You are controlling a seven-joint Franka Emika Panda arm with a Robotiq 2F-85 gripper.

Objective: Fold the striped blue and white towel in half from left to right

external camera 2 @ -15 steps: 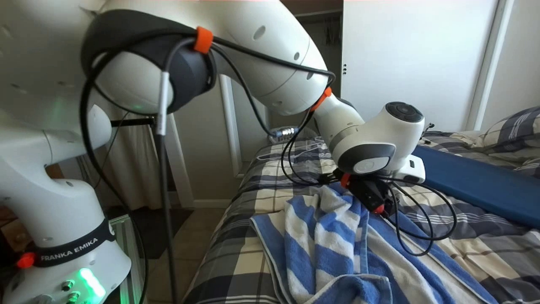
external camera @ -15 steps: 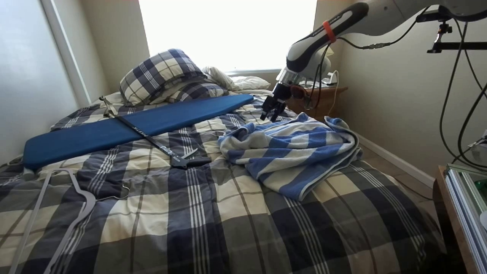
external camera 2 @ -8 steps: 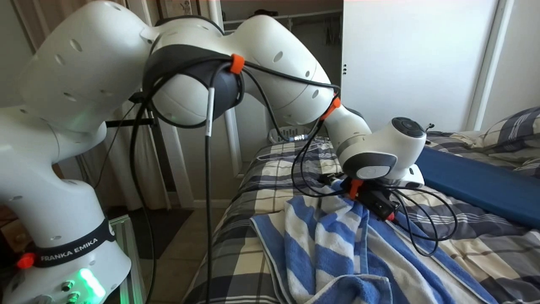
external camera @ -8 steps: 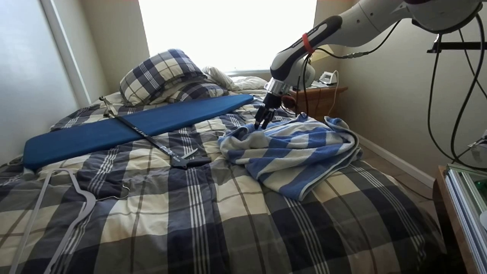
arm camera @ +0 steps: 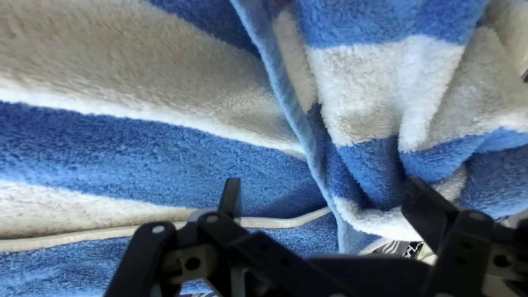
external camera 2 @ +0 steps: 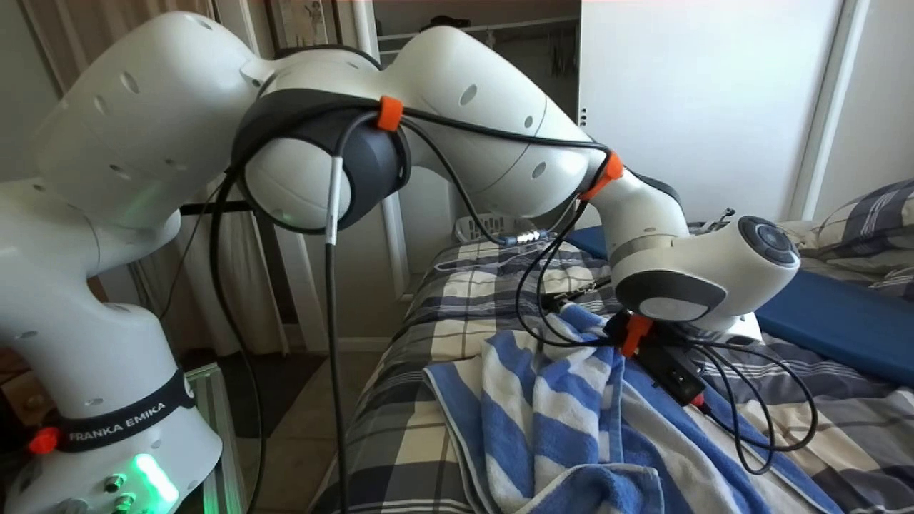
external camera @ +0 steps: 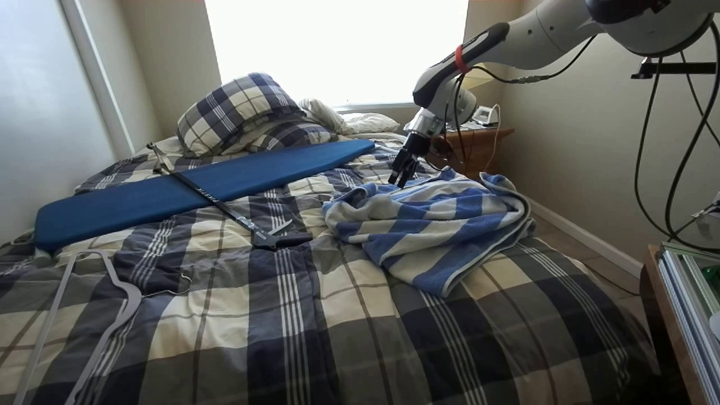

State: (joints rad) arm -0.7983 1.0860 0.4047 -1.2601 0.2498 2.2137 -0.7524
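The striped blue and white towel (external camera: 433,219) lies bunched and partly folded over itself on the plaid bed. It also shows in another exterior view (external camera 2: 550,407), with layered edges and a raised fold. My gripper (external camera: 397,183) points down just above the towel's far side. In the wrist view the gripper (arm camera: 321,183) has its two fingers wide apart with nothing between them. The towel (arm camera: 156,161) fills most of that view, and a light-blue hem runs down between the fingers. Whether a fingertip touches the cloth I cannot tell.
The plaid bedspread (external camera: 225,326) lies under everything. A long blue mat (external camera: 270,169) lies beyond the towel, with a black reacher tool (external camera: 275,239) across it. A white hanger (external camera: 126,298) lies on the bed, and plaid pillows (external camera: 236,112) are at the back. Cables (external camera 2: 757,400) hang from the wrist.
My gripper first came down and leftward toward the towel in an exterior view, then shifted back right and slightly up. The wrist moved toward the pillow end. The towel has not visibly moved.
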